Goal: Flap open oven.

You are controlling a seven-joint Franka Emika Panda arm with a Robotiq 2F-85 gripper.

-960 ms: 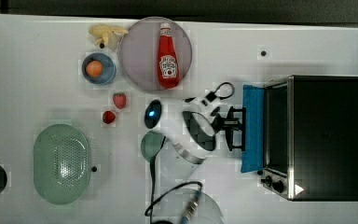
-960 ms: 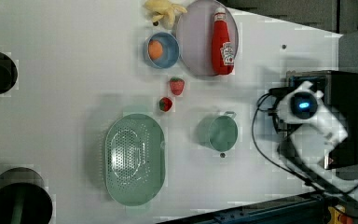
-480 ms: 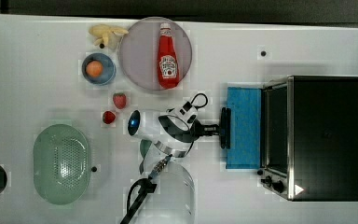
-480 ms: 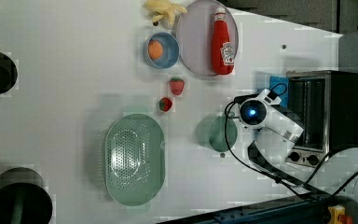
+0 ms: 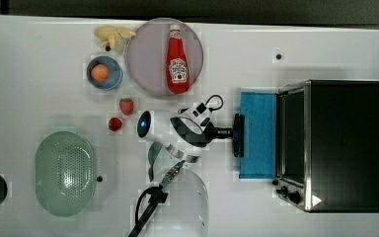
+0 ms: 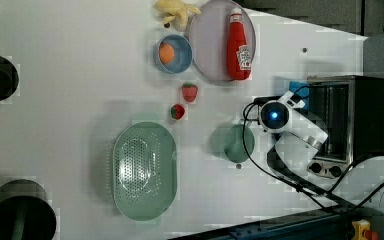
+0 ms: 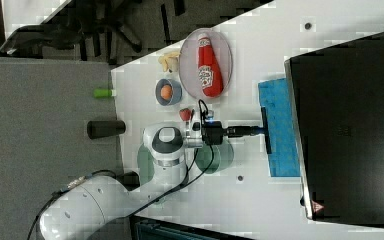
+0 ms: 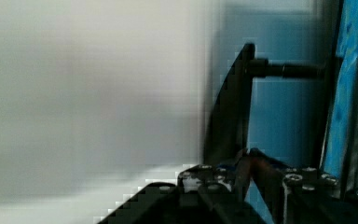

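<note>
The black oven (image 5: 345, 143) stands at the top view's right, its blue glass door (image 5: 259, 133) folded down almost flat toward the top view's left. My gripper (image 5: 232, 132) is shut on the black bar handle (image 5: 238, 135) at the door's free edge. In the right view the gripper (image 7: 257, 131) reaches slanting down to the handle (image 7: 265, 131) in front of the oven (image 7: 350, 125). The wrist view has the handle (image 8: 230, 116) running up from between my fingers (image 8: 256, 168), with the blue door behind. In the left view the arm covers much of the door beside the oven (image 6: 365, 120).
A plate (image 5: 143, 59) carries a ketchup bottle (image 5: 177, 59). Near it are a banana (image 5: 111, 35), a blue bowl (image 5: 104, 73) with an orange, and two strawberries (image 5: 126, 106). A green colander (image 5: 65, 173) and a green cup (image 6: 235, 142) lie by the arm.
The door has swung down from about half open to almost flat. My gripper moved toward the top view's left with the handle, and the arm drew back with it.
</note>
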